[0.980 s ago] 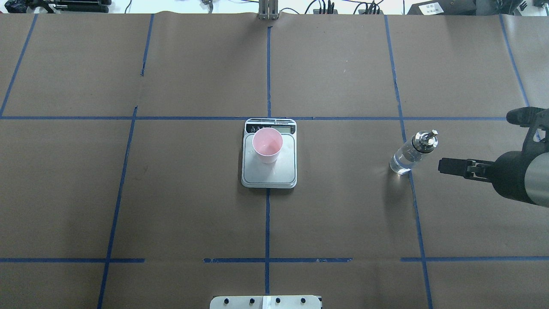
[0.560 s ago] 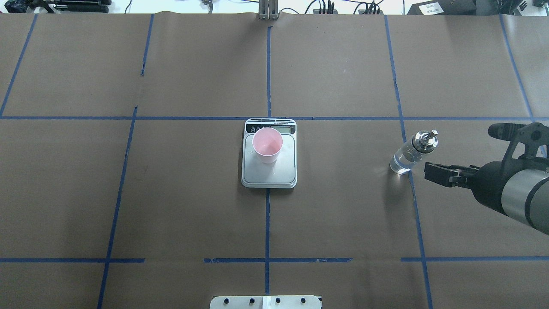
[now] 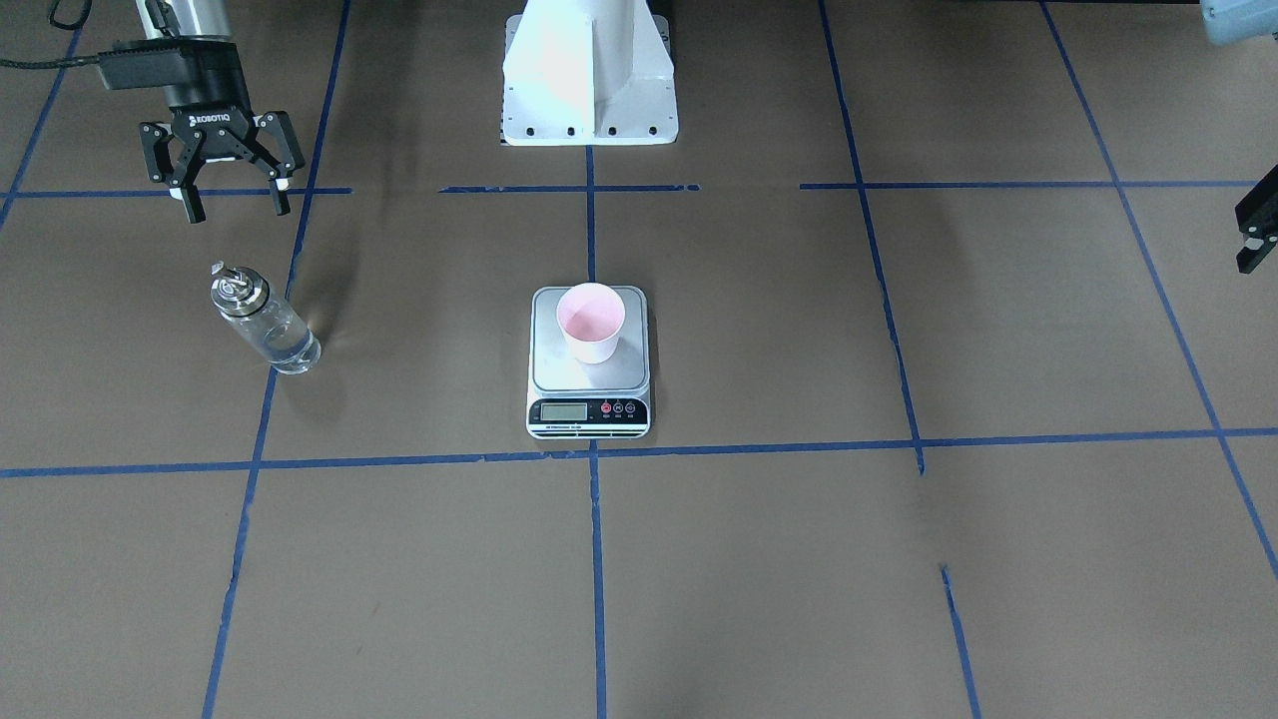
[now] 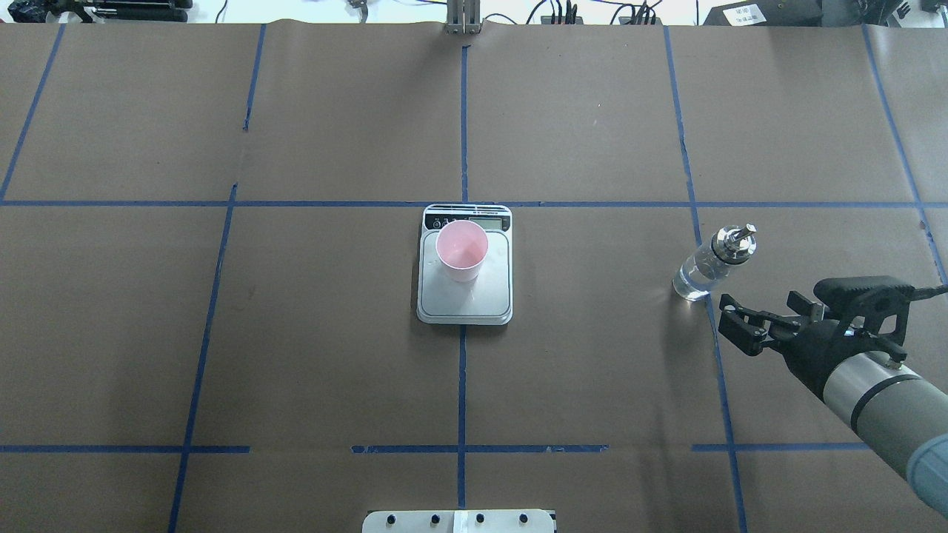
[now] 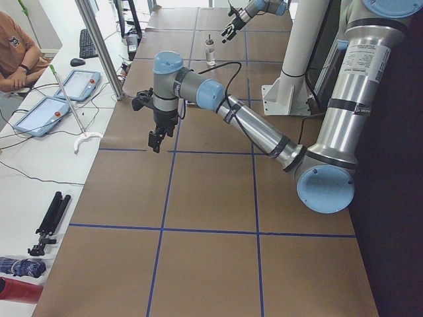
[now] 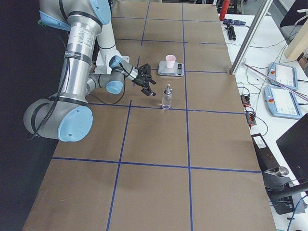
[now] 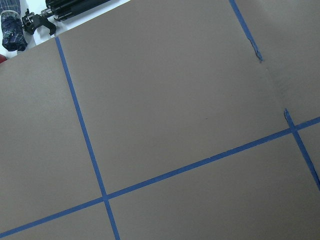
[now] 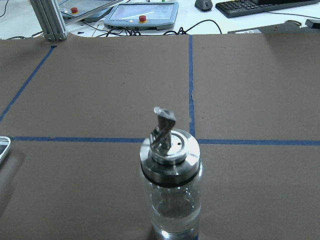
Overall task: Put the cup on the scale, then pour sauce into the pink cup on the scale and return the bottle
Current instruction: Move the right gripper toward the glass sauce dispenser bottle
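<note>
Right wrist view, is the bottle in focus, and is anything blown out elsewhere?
Right wrist view: the bottle is blurred, its metal collar glinting. Front-facing view: the white robot base is blown out. Overhead view: the strip beyond the table is washed white.

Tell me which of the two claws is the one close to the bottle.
The right claw, open, just on the robot's side of the upright bottle. The left claw hangs far off, over brown paper at the table's other end.
</note>
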{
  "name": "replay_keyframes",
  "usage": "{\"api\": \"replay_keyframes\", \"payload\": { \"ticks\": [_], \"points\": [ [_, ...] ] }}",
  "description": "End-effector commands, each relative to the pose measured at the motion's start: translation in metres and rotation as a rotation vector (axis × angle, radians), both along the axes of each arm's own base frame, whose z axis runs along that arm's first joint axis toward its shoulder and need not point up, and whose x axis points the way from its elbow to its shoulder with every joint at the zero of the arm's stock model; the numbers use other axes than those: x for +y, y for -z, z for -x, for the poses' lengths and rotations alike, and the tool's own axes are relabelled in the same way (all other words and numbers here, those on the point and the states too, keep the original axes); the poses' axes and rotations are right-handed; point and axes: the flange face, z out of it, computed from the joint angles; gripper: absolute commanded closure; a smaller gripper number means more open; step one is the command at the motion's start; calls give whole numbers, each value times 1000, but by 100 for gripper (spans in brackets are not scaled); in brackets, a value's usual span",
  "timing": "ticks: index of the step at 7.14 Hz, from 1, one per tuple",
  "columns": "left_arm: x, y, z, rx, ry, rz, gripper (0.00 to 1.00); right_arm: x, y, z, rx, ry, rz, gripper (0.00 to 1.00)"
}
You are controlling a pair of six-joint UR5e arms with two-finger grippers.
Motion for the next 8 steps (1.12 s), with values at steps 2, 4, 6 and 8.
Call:
{"api": "replay_keyframes", "payload": {
  "ticks": [2, 4, 6, 8],
  "points": [
    [1, 0, 0, 3, -1, 1, 0, 9, -37, 15, 15, -91, -99, 0],
    [0, 1, -1, 4, -2, -1, 0, 8, -48, 24, 41, -147, -147, 0],
    [0, 0, -1, 5, -2, 0, 0, 9, -35, 58, -11, -142, -150, 0],
    [-2, -4, -2, 2, -5, 8, 0, 11, -62, 61, -83, -153, -175, 0]
  ]
}}
